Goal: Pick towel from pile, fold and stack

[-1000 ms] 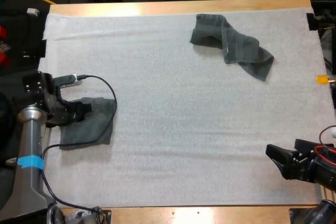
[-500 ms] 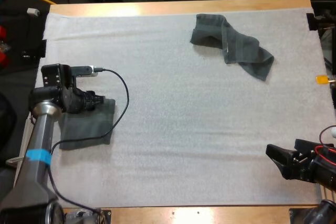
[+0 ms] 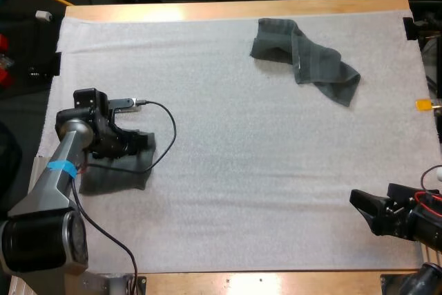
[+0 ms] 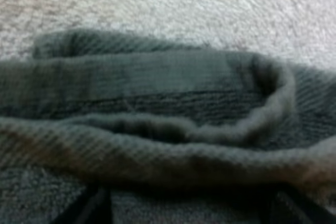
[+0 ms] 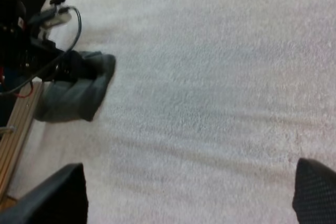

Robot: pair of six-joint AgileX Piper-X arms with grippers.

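Note:
A dark grey-green folded towel (image 3: 114,174) lies at the mat's left side. My left gripper (image 3: 138,144) is low on its far right corner, open. In the left wrist view a thick rolled fold of the folded towel (image 4: 168,129) lies across and between the two dark fingers (image 4: 86,208), which stand wide apart. A crumpled towel (image 3: 304,56) of the same colour lies at the far right of the mat. My right gripper (image 3: 360,206) hovers open over bare mat near the front right corner. The right wrist view shows the folded towel (image 5: 73,95) with my left gripper at its raised end.
The white mat (image 3: 235,157) covers most of the wooden table (image 3: 228,8). A black cable (image 3: 162,136) loops from the left arm over the mat beside the folded towel.
My left gripper has slid to the right across the folded towel, and the arm has swung farther over the mat. The right arm and the crumpled towel have not moved.

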